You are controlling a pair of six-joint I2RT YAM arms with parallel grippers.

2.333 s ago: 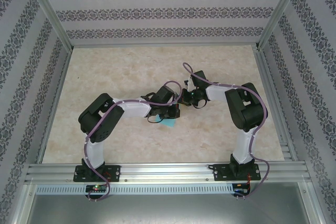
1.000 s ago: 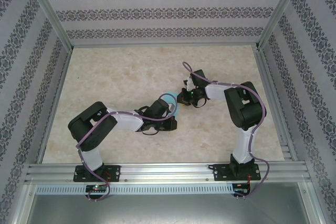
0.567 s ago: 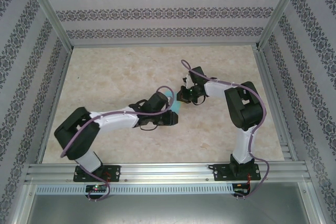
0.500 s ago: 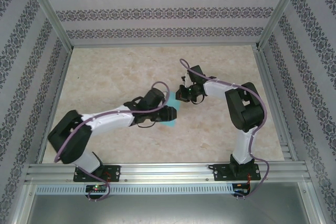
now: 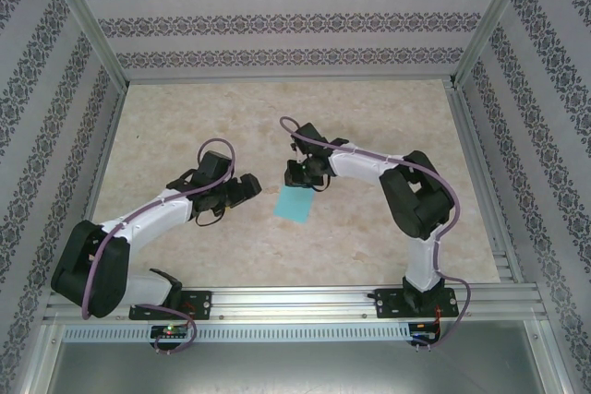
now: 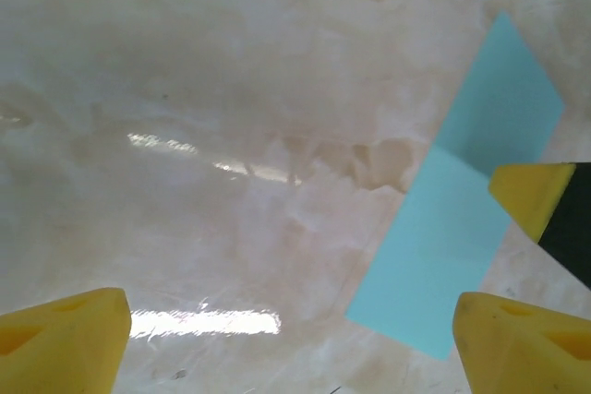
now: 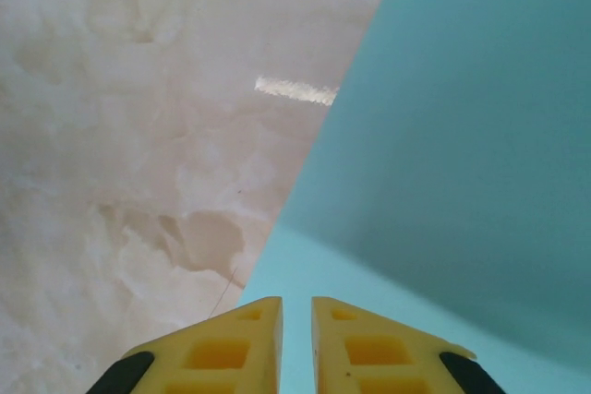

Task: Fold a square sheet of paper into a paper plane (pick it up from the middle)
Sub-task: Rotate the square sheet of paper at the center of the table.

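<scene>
Top external: folded paper (image 5: 295, 202) lies on table (image 5: 185, 126). Left gripper (image 5: 253, 187) jaws wide apart, beside it. Right gripper (image 7: 295, 316) nearly together over paper; grip unclear.

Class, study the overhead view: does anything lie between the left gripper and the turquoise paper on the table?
Nothing visible does. Only bare table separates the open left gripper from the turquoise paper; the right gripper sits at the paper's far edge, off that path.
</scene>
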